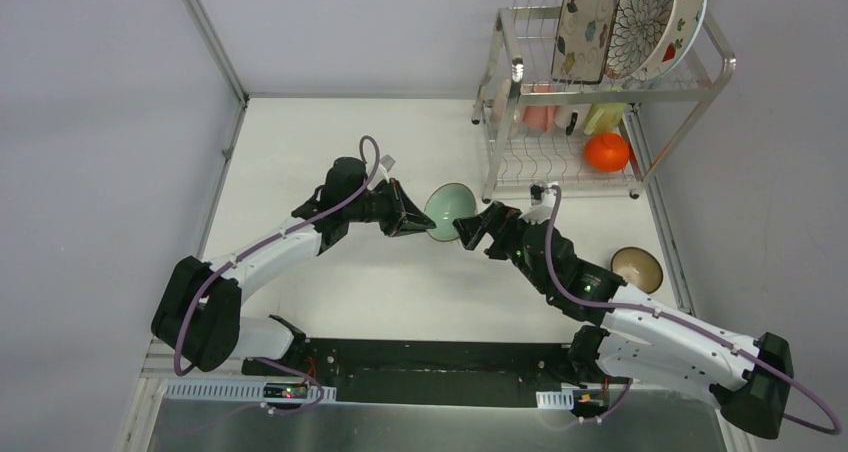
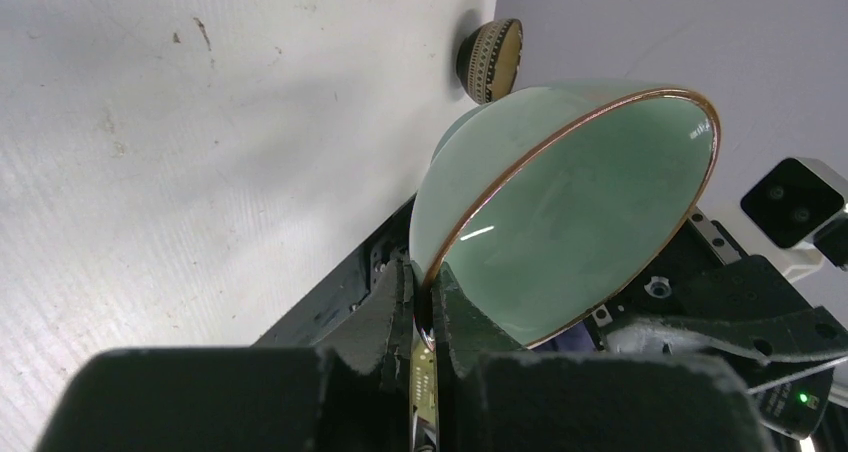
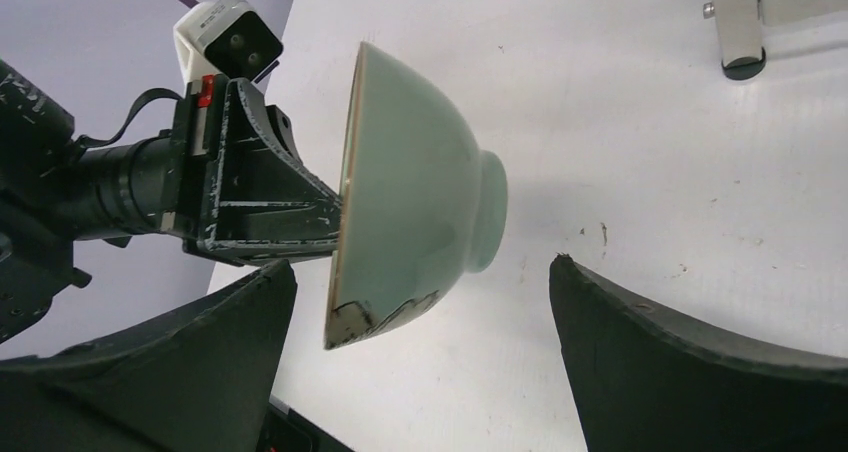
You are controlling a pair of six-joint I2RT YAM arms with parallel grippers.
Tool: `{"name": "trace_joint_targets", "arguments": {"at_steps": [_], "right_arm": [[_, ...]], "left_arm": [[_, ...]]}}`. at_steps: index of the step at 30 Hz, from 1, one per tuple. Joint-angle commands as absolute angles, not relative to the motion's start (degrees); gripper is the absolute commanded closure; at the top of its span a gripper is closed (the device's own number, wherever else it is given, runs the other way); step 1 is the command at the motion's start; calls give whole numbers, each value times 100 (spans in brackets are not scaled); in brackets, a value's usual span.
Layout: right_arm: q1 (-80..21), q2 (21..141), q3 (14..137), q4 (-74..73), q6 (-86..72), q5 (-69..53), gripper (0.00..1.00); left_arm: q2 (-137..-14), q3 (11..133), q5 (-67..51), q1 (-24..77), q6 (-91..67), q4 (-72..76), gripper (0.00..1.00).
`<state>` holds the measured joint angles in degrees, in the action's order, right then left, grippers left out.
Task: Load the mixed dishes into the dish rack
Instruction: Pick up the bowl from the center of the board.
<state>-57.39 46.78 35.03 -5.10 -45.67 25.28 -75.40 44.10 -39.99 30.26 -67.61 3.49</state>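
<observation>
Pinching pale green bowl (image 1: 449, 208), left hand (image 1: 426, 224) faces splayed right hand (image 1: 467, 233).

Top view: the dish rack (image 1: 518, 70) stands on the table (image 1: 400, 302) at upper right. Its upper shelf holds the plates (image 1: 643, 20); below sit the cups (image 1: 540, 117) and the shelf bowl (image 1: 607, 152). At mid-frame the centre bowl (image 1: 449, 210) lies between the left gripper (image 1: 422, 221) and the right gripper (image 1: 468, 234). The third bowl (image 1: 637, 269) sits on the table below the rack.
</observation>
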Motion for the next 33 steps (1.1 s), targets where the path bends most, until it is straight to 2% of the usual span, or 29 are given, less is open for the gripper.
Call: {"name": "trace_joint_targets", "arguments": {"at_steps": [1,7,10,15,19,27,30,33], "right_arm": [[-5615,4733,3697,-282,-4329,2576,0],[-5285,4659,3298,648,-4355,1981,1],[-5120,4623,3083,1083,-4387,1650,6],[-5004,4732,3033,1162,-4740,1378,11],[-4976,4875,3039,1265,-4898,1110,19],[-4954,4789,2887,1172,-5691,1085,20],[-4948,4764,2901,1072,-5719,1000,26],[-4949,4759,2838,1054,-5735,969,37]], "left_arm": [[-7292,4547,-4509,2971,-6965,1190,100],[-7294,4518,-4761,2979,-7060,1371,100],[-7349,4526,-4947,2981,-7073,1431,100],[-7390,4526,-5069,2984,-7093,1537,100],[-7433,4551,-5127,2979,-7063,1587,100],[-7536,4570,-5168,2979,-7018,1643,100],[-7573,4579,-5151,2979,-6998,1644,100],[-7617,4568,-5142,2980,-6983,1651,100]]}}
